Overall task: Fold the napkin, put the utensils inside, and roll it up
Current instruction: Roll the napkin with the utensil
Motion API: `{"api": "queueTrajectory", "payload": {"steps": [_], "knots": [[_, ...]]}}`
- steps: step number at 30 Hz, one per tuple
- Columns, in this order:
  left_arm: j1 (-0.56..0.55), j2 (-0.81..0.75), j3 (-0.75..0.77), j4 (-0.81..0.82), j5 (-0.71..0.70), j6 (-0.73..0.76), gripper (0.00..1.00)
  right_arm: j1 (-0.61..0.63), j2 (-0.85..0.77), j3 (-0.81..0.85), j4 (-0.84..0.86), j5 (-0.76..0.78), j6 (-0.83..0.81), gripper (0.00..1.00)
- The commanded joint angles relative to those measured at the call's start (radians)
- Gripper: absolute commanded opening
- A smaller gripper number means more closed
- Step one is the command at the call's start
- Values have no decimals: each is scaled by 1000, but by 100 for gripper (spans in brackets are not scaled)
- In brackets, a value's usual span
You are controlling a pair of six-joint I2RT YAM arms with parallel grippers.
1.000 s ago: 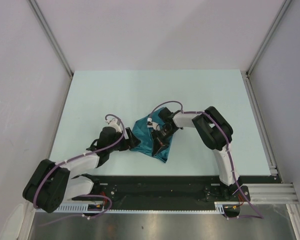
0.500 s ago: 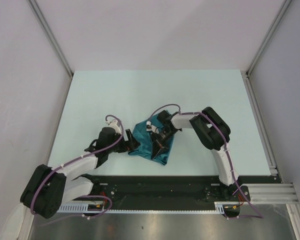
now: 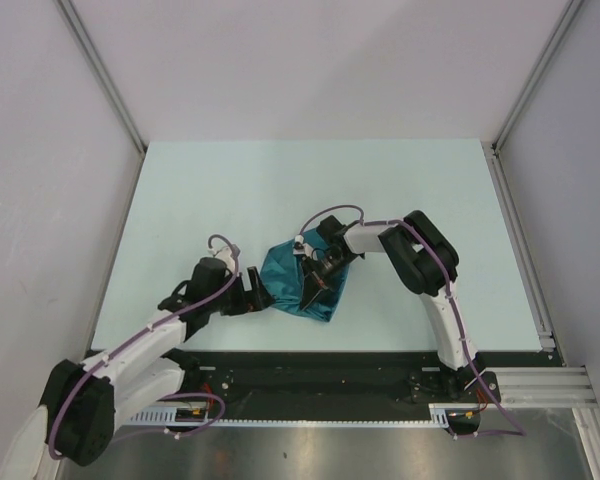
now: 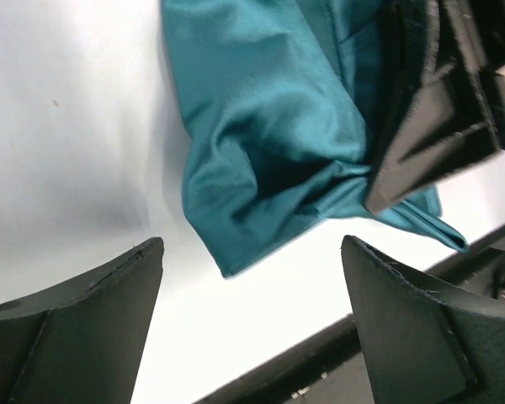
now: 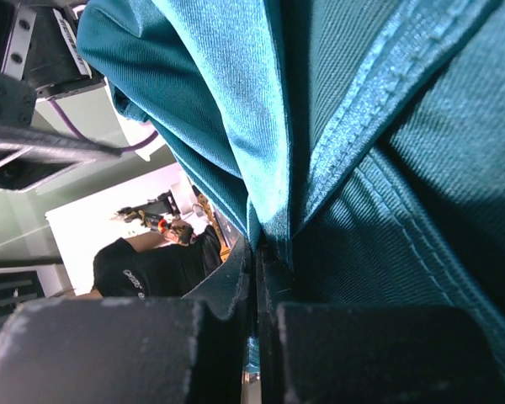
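The right gripper pinched the bunched napkin near the front edge of the table. The left gripper sat wide open beside it. Folding looked unfinished; next it needed flattening.

teal napkin bunched, glossy, on table near front edge
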Motion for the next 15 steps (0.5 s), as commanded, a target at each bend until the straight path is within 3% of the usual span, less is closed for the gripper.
{"api": "queueTrajectory", "payload": {"steps": [1,7,15], "knots": [[4,-73,-14,-51,77,-58,90,-23,47,4,-23,57,73,0],[4,-41,-77,107,191,-184,78,-22,41,-5,-23,80,71,0],[6,-42,-125,324,223,-328,73,-22,26,-25,-14,95,76,0]]}}
